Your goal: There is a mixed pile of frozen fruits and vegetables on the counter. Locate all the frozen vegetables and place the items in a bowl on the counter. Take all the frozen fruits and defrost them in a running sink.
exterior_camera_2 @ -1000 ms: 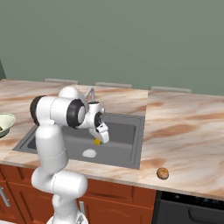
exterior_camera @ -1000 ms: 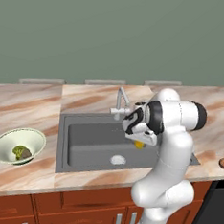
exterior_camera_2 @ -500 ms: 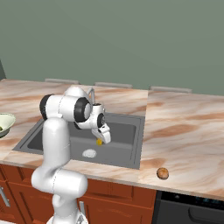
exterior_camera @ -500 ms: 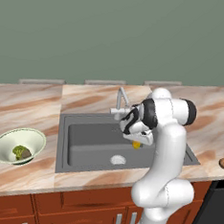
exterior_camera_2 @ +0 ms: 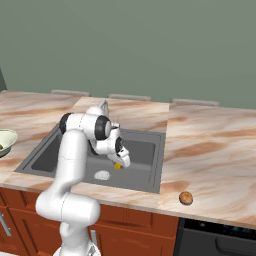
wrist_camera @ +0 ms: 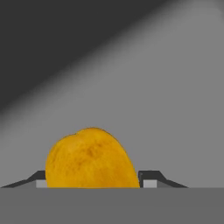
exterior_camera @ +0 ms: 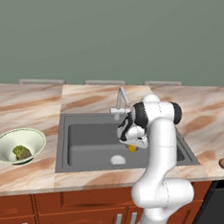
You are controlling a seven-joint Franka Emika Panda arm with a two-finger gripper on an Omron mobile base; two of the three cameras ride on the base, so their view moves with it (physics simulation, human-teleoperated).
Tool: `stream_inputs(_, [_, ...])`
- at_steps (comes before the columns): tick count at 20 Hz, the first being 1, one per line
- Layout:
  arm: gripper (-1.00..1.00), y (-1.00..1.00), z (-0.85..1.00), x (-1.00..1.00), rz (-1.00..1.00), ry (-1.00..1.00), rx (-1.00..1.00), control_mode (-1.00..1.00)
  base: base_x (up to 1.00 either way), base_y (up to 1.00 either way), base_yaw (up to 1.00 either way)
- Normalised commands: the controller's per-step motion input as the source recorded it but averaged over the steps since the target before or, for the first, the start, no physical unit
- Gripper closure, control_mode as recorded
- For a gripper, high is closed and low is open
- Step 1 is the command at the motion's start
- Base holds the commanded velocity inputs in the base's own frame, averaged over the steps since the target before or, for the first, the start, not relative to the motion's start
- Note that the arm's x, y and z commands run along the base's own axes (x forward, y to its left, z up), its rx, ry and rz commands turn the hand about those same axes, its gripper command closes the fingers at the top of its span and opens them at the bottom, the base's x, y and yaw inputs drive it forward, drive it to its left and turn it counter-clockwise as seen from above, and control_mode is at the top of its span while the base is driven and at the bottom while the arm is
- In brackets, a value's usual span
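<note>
Evidently the gripper (wrist_camera: 92,181) pinched the yellow fruit (wrist_camera: 89,159) across its width over the sink (exterior_camera: 87,145); it looked light, hard, likely slick.

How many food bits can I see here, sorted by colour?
Green: 1, the floret in the bowl
Brown: 2, a dark lump in the bowl, a round piece on the counter
Yellow-orange: 1, the oval piece in the tool
Total: 4

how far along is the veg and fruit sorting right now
Done: the bowl already holds the green floret and a dark lump. In hand: the gripper holds the yellow-orange fruit above the sink. Left: the brown fruit still lies on the counter; no water visibly runs from the faucet.
</note>
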Motion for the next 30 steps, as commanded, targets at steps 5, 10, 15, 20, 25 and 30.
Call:
stream_inputs(5, [1.00, 0.00, -0.30, 0.32, 0.20, 0.04, 0.01, -1.00, 0.00, 0.00, 0.00])
stream_inputs(10, [1.00, 0.01, -0.47, 0.15, 0.16, 0.16, 0.05, -1.00, 0.00, 0.00, 0.00])
stream_inputs(15, [-1.00, 0.10, -0.48, 0.10, 0.13, 0.18, 0.05, -1.00, 0.00, 0.00, 0.00])
stream_inputs(20, [-1.00, 0.04, -0.12, 0.03, 0.04, 0.04, 0.01, -1.00, 0.00, 0.00, 0.00])
stream_inputs(25, [-1.00, -0.16, 0.26, -0.11, 0.02, 0.00, 0.00, -1.00, 0.00, 0.00, 0.00])
stream_inputs(30, [-1.00, -0.23, 0.63, -0.23, 0.00, -0.03, 0.00, -1.00, 0.00, 0.00, 0.00])
